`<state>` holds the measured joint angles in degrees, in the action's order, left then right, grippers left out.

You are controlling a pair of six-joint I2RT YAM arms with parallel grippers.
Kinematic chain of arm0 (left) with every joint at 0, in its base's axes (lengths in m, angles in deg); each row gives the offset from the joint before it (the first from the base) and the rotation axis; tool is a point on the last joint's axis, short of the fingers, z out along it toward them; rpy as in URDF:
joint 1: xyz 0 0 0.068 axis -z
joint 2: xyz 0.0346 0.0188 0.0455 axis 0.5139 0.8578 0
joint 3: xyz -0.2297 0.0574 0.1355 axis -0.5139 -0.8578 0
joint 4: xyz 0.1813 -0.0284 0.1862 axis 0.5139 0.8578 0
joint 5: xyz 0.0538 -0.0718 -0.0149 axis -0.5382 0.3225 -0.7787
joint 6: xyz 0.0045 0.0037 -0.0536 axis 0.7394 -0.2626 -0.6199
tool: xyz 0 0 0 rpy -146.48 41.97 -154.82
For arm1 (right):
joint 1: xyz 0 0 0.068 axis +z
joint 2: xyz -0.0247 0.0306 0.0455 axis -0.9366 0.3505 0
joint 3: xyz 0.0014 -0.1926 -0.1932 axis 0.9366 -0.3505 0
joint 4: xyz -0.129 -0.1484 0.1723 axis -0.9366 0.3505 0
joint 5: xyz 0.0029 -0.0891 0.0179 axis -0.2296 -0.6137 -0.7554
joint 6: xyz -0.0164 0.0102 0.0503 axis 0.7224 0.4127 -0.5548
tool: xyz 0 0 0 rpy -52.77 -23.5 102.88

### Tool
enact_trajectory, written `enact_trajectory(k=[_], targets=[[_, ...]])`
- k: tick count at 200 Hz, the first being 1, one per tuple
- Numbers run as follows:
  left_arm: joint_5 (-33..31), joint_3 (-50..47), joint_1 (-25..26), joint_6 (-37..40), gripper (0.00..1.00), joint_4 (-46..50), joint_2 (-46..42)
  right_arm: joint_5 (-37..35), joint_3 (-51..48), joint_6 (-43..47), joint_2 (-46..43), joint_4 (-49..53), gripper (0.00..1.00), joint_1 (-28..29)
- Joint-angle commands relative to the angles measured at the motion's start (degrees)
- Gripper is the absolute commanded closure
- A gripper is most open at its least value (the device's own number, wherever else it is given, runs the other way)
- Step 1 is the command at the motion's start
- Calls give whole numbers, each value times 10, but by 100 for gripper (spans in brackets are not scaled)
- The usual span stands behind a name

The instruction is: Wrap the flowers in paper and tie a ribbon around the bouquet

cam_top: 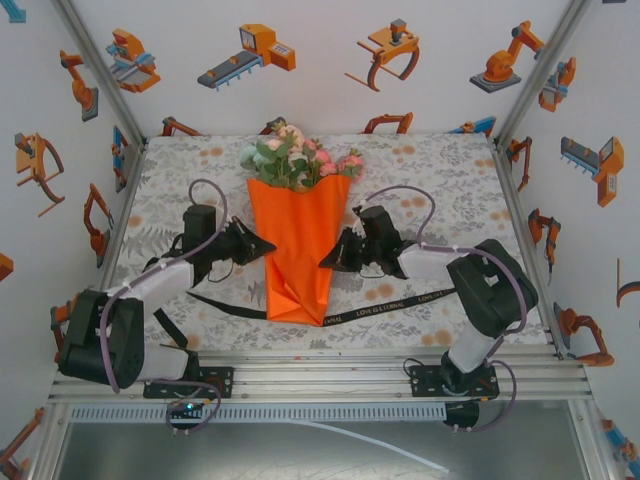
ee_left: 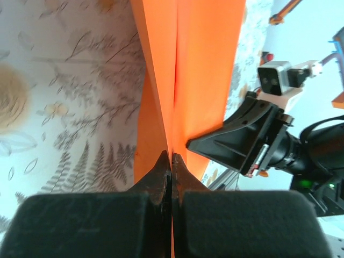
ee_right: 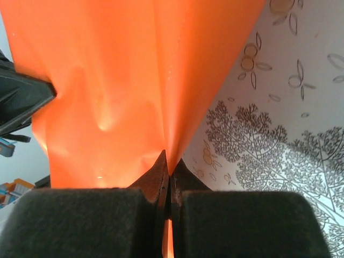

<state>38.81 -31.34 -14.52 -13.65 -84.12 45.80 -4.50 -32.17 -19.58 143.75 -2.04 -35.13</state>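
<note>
Floral table (cam_top: pixel 450 170) bears bouquet (cam_top: pixel 298 240), pinched between left tool (cam_top: pixel 268 245) and right tool (cam_top: pixel 326 262).

Orange paper (cam_top: pixel 300 250), black white-lettered ribbon (cam_top: pixel 400 303), leaf-print table (cam_top: pixel 440 170)

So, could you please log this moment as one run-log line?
left gripper: shut on paper, left side | right gripper: shut on paper, right side | flowers: poking from paper top | ribbon: flat beneath paper, untied
</note>
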Motion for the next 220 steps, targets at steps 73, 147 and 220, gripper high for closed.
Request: enact_trajectory(k=[73, 147, 220], targets=[[-83, -25, 9, 43, 65, -1, 84, -59, -16, 21, -2, 57, 62, 7], [-208, -10, 5, 83, 33, 152, -45, -175, -1, 74, -142, 211, 30, -10], [-372, 36, -73, 60, 31, 328, -149, -268, 2, 79, -277, 380, 30, -241]])
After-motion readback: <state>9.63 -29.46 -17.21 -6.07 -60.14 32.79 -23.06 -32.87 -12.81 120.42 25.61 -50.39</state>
